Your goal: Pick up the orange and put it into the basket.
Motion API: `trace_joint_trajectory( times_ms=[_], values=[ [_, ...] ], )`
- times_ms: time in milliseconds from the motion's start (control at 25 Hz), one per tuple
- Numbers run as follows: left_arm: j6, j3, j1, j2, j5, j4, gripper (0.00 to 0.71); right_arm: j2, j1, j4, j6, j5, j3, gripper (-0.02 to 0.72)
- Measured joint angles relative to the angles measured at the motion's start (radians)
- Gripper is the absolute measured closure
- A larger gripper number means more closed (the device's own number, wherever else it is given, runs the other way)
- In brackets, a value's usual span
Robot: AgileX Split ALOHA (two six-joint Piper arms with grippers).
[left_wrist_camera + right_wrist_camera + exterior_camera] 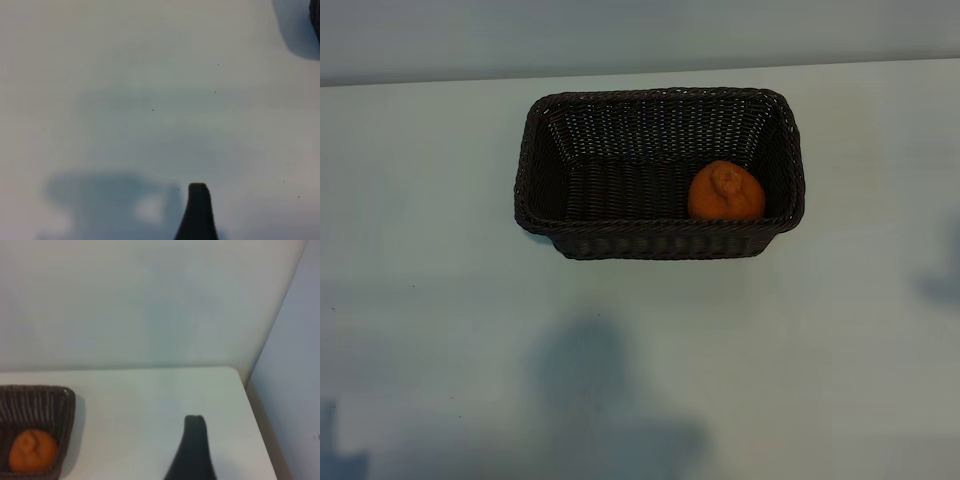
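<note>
The orange (726, 192) lies inside the dark woven basket (660, 96), against its near right corner, knob end up. The right wrist view also shows the orange (33, 452) in a corner of the basket (67, 405), well off to one side of my right gripper (161, 445). Only one dark finger (194, 440) of that gripper shows, with nothing against it, so it is open. My left gripper (161, 210) hangs over bare table; its one visible finger (198, 205) is also free, and it is open. Neither arm appears in the exterior view.
The basket stands at the middle back of a pale table (640, 350). The table's far edge (420, 82) runs behind it, and the right wrist view shows a table corner (239, 374) by a wall. Soft shadows fall on the near side.
</note>
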Motion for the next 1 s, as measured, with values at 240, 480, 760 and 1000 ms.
trace_joint_trajectory(
  times_ms=[240, 480, 760, 1000],
  values=[
    [0.000, 0.000, 0.000, 0.000, 0.000, 0.001, 0.118, -0.229, 0.000, 0.006, -0.003, -0.094, 0.257, 0.123],
    [0.000, 0.000, 0.000, 0.000, 0.000, 0.001, 0.118, -0.387, 0.000, 0.007, -0.003, -0.104, 0.423, 0.123],
    [0.000, 0.000, 0.000, 0.000, 0.000, 0.001, 0.118, -0.507, 0.000, 0.034, -0.003, -0.087, 0.567, 0.123],
    [0.000, 0.000, 0.000, 0.000, 0.000, 0.002, 0.118, -0.506, 0.001, 0.057, -0.005, 0.000, 0.628, 0.123]
  ],
)
